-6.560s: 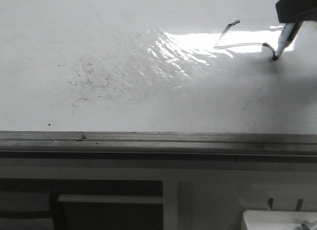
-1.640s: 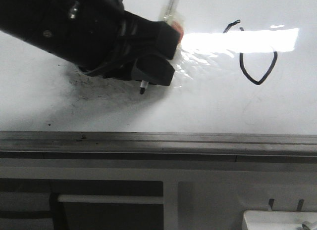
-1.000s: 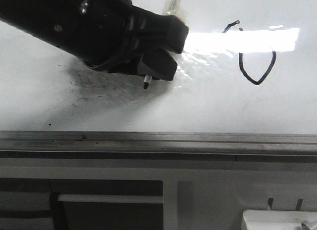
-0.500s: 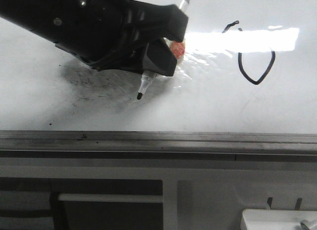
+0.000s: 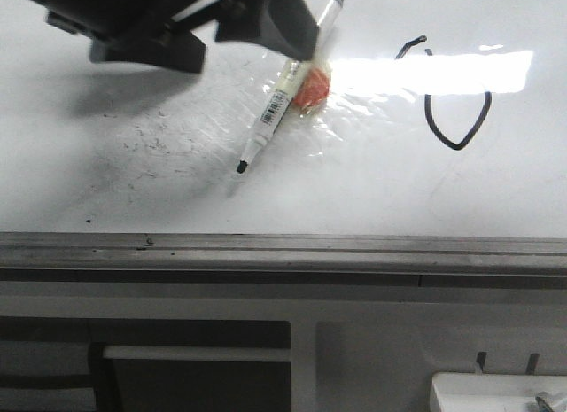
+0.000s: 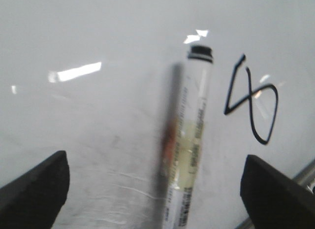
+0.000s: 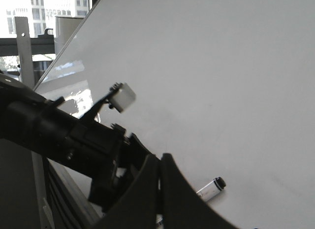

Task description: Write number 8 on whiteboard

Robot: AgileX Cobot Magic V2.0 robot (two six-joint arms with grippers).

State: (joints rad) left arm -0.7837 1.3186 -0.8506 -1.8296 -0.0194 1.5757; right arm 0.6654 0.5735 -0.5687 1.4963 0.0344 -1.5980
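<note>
- The left gripper (image 6: 155, 177) is spread wide, holding nothing; a marker (image 5: 276, 106) is lying loose below it, blurry.
- The number 8 (image 5: 450, 97) is sitting right of centre on the whiteboard in the front view, partly lost in glare.
- The right gripper (image 7: 158, 182) is pinched together, empty.

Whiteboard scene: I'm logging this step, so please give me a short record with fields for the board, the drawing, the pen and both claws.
board: whiteboard, glossy, grey smudges
drawing: number 8 in black, toward the board's right in the front view
pen: marker lying free on the board, tip toward the edge rail
left claw: left claw open, above the marker, not touching it
right claw: right claw shut, holding nothing
</note>
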